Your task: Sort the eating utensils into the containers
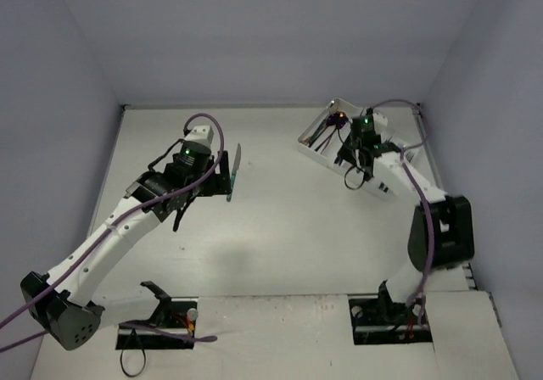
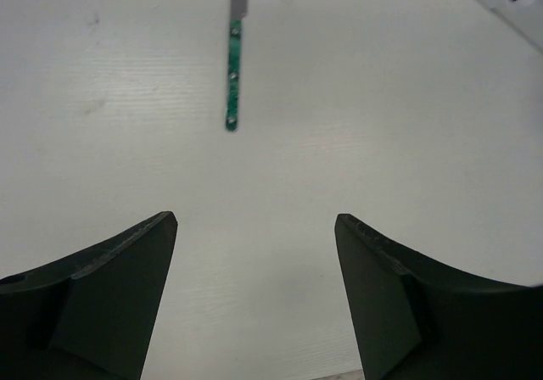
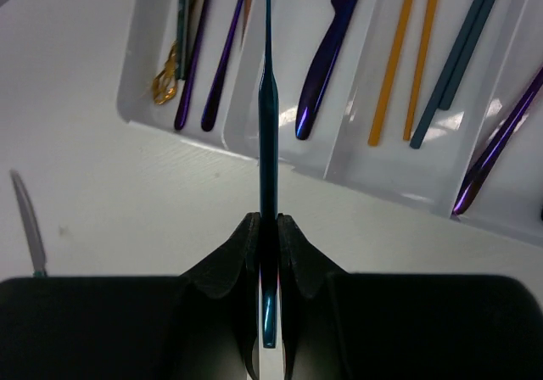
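Pale grey walls box in the white table (image 1: 280, 227) I'm working over. My left gripper (image 2: 254, 223) hangs well above the bare surface, jaws spread wide with nothing between them. Ahead of it, well clear of the fingertips, a green-handled knife (image 2: 232, 70) lies flat on the table, its silver blade pointing away from the wrist camera. From the top camera that knife sits just beside the left wrist and well apart from the tray (image 1: 312, 147), which lies at an angle near the far right corner.

My right gripper (image 3: 269, 223) is clamped tight on a teal-blue utensil (image 3: 268, 125), pinching it near the handle end. The slim shaft runs straight out over the tray's near wall (its head runs past the top of the frame, so I can't tell what kind of piece it is, nor which compartment it is over).

Below it, the leftmost compartment holds a gold piece (image 3: 165, 79) and two purple handles (image 3: 204, 66). Next over lies a blue-purple knife (image 3: 327, 58), then orange chopsticks (image 3: 397, 58), teal chopsticks (image 3: 462, 53) and, farthest right, another purple utensil (image 3: 501, 142).
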Robot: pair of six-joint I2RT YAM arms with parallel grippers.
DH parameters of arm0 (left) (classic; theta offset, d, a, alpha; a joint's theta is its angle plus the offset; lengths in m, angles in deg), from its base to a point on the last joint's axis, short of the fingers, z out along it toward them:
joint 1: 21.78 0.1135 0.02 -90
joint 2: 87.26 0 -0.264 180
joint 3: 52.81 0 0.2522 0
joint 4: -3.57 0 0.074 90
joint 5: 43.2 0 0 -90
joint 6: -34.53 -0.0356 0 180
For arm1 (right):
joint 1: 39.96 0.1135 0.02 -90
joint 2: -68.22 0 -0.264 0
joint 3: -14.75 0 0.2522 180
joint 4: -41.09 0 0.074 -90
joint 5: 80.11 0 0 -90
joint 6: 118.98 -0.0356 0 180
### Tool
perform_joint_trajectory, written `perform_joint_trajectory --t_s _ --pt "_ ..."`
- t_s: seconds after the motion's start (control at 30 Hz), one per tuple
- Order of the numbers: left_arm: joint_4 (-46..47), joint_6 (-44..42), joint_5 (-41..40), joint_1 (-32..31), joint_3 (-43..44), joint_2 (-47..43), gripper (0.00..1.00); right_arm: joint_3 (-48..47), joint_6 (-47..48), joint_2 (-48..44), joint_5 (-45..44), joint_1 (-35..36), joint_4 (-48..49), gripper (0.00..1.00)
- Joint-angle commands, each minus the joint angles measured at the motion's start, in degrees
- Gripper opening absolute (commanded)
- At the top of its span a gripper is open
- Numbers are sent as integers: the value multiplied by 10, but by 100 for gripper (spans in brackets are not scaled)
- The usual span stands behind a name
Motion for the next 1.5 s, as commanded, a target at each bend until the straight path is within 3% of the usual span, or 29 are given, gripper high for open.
perform_joint_trajectory --t_s 0.0,0.37,0.6,0.67,0.77,1.07,1.47 --pt "-56 -20 -48 8 -51 -58 73 -103 -11 101 -21 -29 38 0" --pt "-88 -9 -44 13 -111 -115 73 -268 -11 293 -9 -51 38 2" --pt "-85 -38 -34 20 -85 -52 75 -278 -3 313 -1 -58 38 35" --pt "-84 -48 -22 26 -71 -21 76 -277 8 307 4 -59 38 39" --pt "-79 -63 -7 34 -39 29 76 -268 33 278 10 -60 36 47" --pt "-33 -99 28 84 69 213 74 -191 89 72 19 -60 14 51" --pt "-33 -119 77 119 269 483 66 -12 102 -188 48 -60 -18 57"
